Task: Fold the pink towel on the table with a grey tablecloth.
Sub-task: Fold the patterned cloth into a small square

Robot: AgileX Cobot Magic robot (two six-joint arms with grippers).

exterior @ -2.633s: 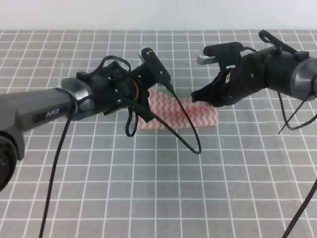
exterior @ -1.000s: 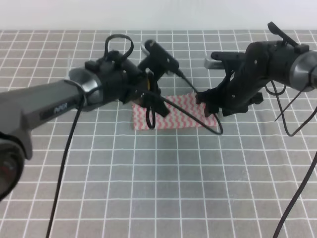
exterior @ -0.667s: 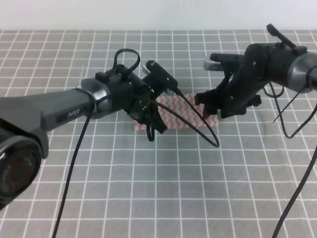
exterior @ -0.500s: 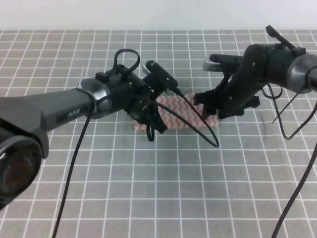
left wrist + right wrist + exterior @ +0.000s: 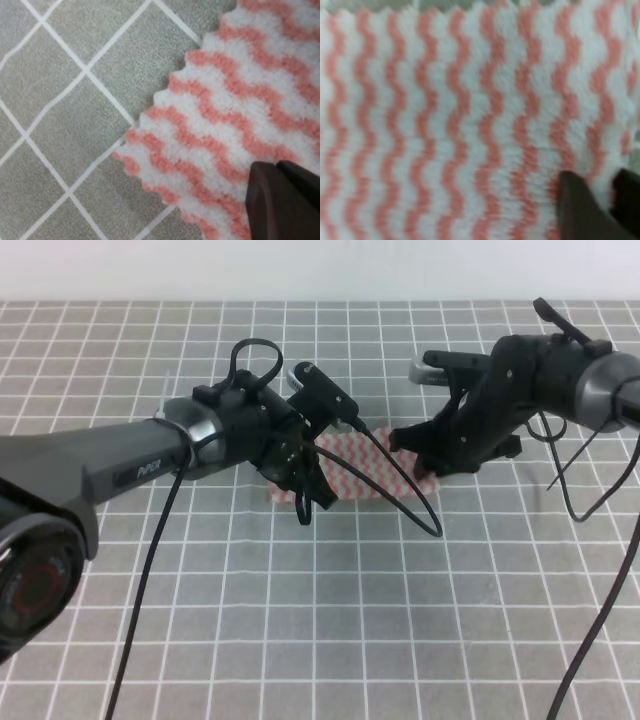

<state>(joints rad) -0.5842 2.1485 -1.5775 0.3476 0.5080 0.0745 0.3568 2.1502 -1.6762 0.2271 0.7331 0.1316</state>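
Lying flat mid-frame on the grey white-gridded tablecloth (image 5: 330, 620), the thin pink-and-white zigzag-striped towel (image 5: 360, 475) shows one completed fold. Left gripper (image 5: 305, 495) sits low at its left edge, right gripper (image 5: 425, 465) at its right edge. Finger spread on either: cannot tell. Lifting and further folding apparently remain.
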